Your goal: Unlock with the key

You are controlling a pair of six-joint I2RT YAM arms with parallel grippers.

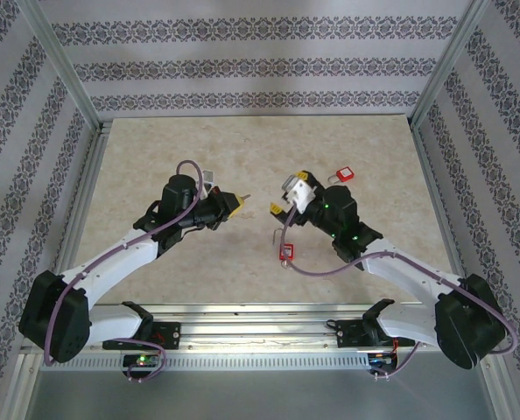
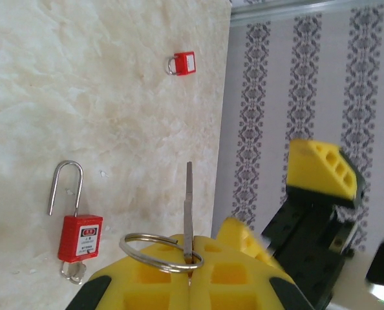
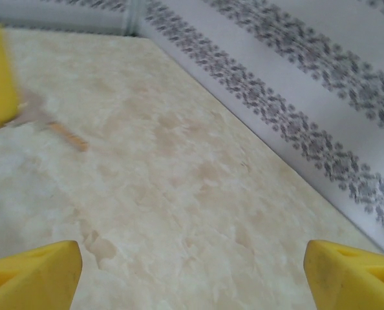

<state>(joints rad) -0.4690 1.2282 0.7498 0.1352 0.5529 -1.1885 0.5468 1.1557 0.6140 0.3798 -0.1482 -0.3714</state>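
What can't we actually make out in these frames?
1) key teeth: edge-on in left wrist view, bow buried in the left gripper; blurred in right wrist view.
2) near padlock keyhole: left wrist view, hidden behind metal dangling beneath it.
3) far padlock shackle, locked or not: too small, left wrist view.
4) right gripper fingers: cut off by bottom edge, right wrist view.

Near the middle of the table (image 1: pixel 155 149), the left gripper (image 1: pixel 233 205) pinches a key (image 1: pixel 246 199) that points toward 3 o'clock at the right gripper (image 1: pixel 289 192), whose jaws stand apart. A red padlock (image 1: pixel 286 252) lies at that gripper's 6 o'clock, and a second red padlock (image 1: pixel 344 175) at its 2 o'clock.
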